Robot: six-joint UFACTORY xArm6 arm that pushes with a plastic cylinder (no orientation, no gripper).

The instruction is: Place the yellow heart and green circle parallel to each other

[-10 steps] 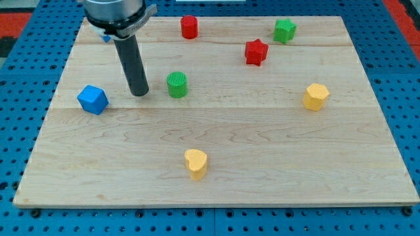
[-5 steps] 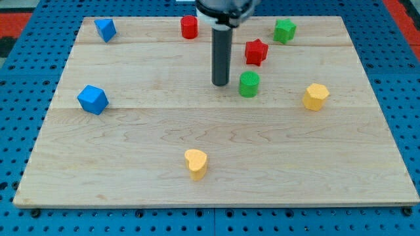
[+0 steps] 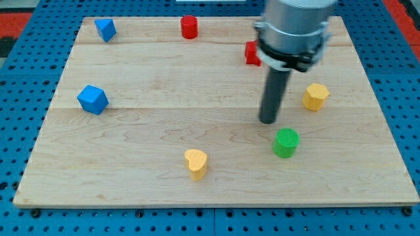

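The yellow heart (image 3: 196,163) lies on the wooden board (image 3: 131,131) near the view's bottom, left of centre. The green circle (image 3: 286,142) stands to its right, slightly higher in the view. My tip (image 3: 268,120) rests on the board just above and to the left of the green circle, a small gap apart from it. The rod rises from the tip toward the view's top.
A yellow hexagon block (image 3: 315,96) sits right of the rod. A red star (image 3: 251,52) is partly hidden behind the arm. A red cylinder (image 3: 189,27) and a blue block (image 3: 105,29) lie near the top edge. Another blue cube (image 3: 92,99) sits at the left.
My tip has swept from the board's left to the right and downward, pushing the green circle from left of centre to the lower right. The green star is now hidden behind the arm.
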